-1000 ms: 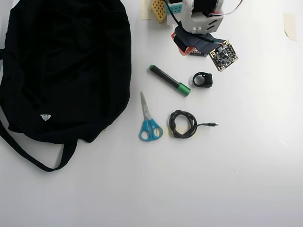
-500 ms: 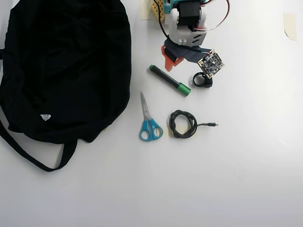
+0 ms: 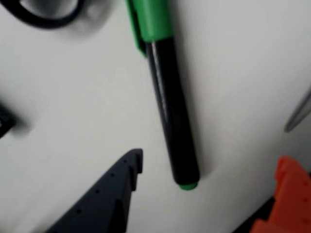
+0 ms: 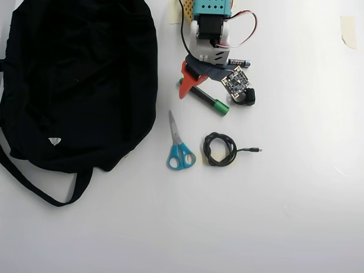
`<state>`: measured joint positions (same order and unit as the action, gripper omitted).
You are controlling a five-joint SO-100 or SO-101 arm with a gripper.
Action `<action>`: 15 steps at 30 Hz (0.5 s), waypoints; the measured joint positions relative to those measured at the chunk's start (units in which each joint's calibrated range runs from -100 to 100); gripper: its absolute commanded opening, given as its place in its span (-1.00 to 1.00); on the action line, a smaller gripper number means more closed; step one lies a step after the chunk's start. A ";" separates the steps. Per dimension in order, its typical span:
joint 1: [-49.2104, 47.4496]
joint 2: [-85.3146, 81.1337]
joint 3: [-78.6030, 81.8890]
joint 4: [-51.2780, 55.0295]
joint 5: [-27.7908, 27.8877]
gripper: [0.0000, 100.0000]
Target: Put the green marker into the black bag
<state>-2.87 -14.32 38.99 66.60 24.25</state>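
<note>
The green marker (image 4: pixel 208 100) lies slanted on the white table, its green cap (image 4: pixel 221 107) pointing down-right in the overhead view. My gripper (image 4: pixel 198 85) hangs open over its small-end half, the orange finger (image 4: pixel 185 82) on the bag side and crossing above the marker just beside the tip. In the wrist view the marker (image 3: pixel 171 116) runs from the green cap at the top down to its green end, which lies between the dark finger (image 3: pixel 114 191) and the orange finger (image 3: pixel 287 196) of the gripper (image 3: pixel 211 162); neither touches it. The black bag (image 4: pixel 79 79) lies at the left, well apart.
Blue-handled scissors (image 4: pixel 180 149) and a coiled black cable (image 4: pixel 219 149) lie below the marker. A black ring-shaped part (image 4: pixel 245 97) sits beside the cap, and a small battery (image 4: pixel 239 62) lies by the arm. The bag's strap (image 4: pixel 34 185) loops toward the lower left.
The arm has swung down and left from the black ring toward the marker. The open gripper now straddles the marker's small end, and the battery has come into view.
</note>
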 measured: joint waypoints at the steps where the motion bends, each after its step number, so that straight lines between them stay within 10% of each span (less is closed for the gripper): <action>1: -0.22 0.00 0.31 -0.17 -0.29 -0.30; 15: -0.59 0.00 2.44 -2.23 -0.78 -0.30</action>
<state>-3.45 -14.32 41.43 64.36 23.47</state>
